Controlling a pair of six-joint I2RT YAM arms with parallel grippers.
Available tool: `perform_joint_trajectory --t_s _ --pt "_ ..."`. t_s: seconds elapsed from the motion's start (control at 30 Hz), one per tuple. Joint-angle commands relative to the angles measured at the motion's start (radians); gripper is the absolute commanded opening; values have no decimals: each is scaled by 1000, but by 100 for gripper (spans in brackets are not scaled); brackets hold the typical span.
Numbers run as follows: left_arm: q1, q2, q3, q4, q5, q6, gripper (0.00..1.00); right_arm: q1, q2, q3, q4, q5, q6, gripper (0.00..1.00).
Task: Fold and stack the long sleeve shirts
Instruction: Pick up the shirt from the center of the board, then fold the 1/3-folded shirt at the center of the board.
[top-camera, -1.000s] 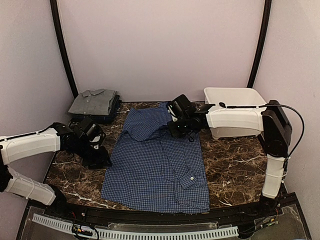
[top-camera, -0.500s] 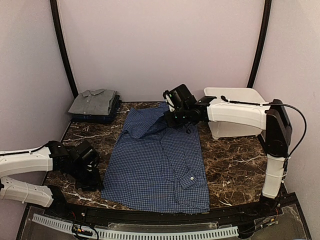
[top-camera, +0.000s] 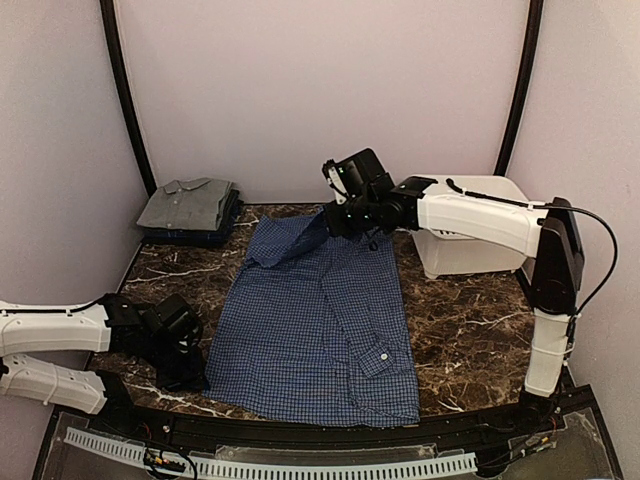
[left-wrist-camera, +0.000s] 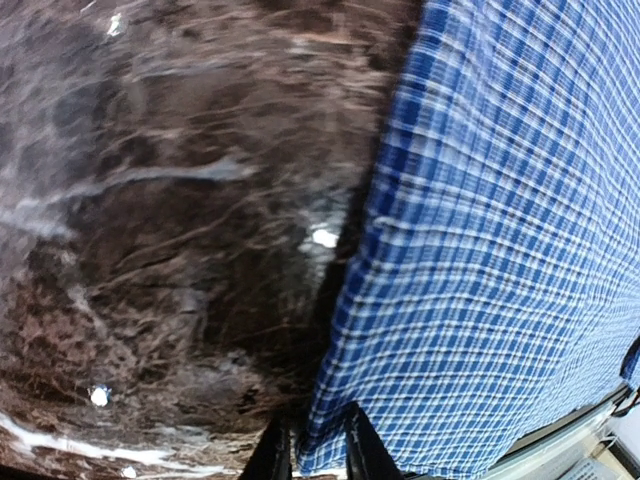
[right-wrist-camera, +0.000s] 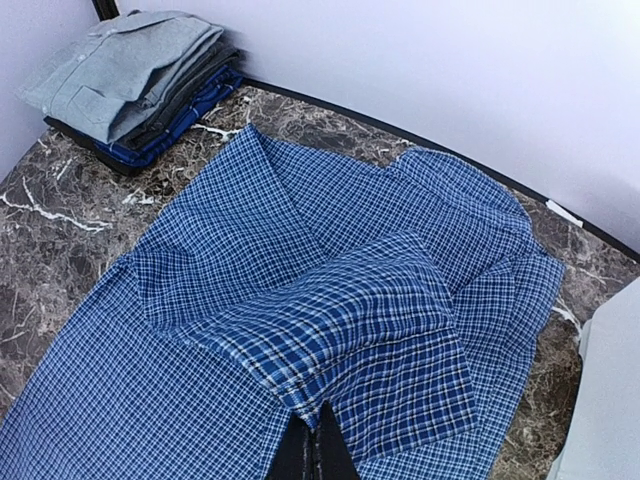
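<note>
Blue shirt (top-camera: 310, 320): spread across the middle of the dark marble table (top-camera: 470, 340). Its collar end is toward the top of the overhead view and its hem toward the bottom.
Sleeve cuff (top-camera: 380, 357): lies on the lower right part of the blue shirt, with one white button showing.
Right gripper (right-wrist-camera: 315, 440): at the upper edge of the blue shirt in the overhead view. Its jaws are pressed together on a fold of the check cloth, which rises to a peak at the fingertips.
Left gripper (left-wrist-camera: 318, 455): low over the table at the lower left corner of the blue shirt. Its two fingers stand a narrow way apart with the hem edge between them. Whether they pinch the cloth cannot be told.
Grey shirt (top-camera: 188, 202): folded with its collar showing, on top of a stack of folded dark and blue clothes (right-wrist-camera: 165, 115). The stack is at the upper left of the overhead view, apart from the blue shirt.
White tub (top-camera: 465, 240): at the upper right of the overhead view, near the blue shirt's right edge, partly under the right arm.
</note>
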Motion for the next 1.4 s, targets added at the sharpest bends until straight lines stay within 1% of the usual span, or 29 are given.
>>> perform_joint_trajectory --t_s 0.0,0.03,0.07,0.13,0.3,0.43,0.5,0.53,0.7,0.8,0.97,1.13,1.37 --pt "-11 4 -10 18 7 -10 10 0 10 83 15 8 -27 0" --pt "-11 4 -9 15 5 -11 7 0 16 98 13 11 -34 0" --pt "-11 3 -5 5 -1 -11 3 0 24 112 11 14 -39 0" --pt "-11 -3 9 -15 -17 -10 0 0 35 139 13 26 -54 0" --pt "-11 -19 82 -61 -82 23 0 -3 59 193 48 70 -112 0" --pt "-16 13 203 -61 -101 122 0 -18 85 260 72 127 -172 0" --pt "-25 47 301 -57 -93 214 0 -35 99 303 73 149 -193 0" --pt "-38 61 324 -56 -90 237 0 -44 104 320 78 154 -203 0" --pt "-105 226 503 -37 4 418 0 -82 100 355 109 183 -249 0" --pt "-159 320 575 -14 43 482 0 -107 79 345 115 210 -256 0" --pt "-201 481 716 15 159 589 0 -158 17 284 133 242 -262 0" --pt "-229 596 809 15 284 677 0 -201 -47 204 154 271 -265 0" --pt "-234 673 867 13 429 746 0 -238 -115 115 170 318 -256 0"
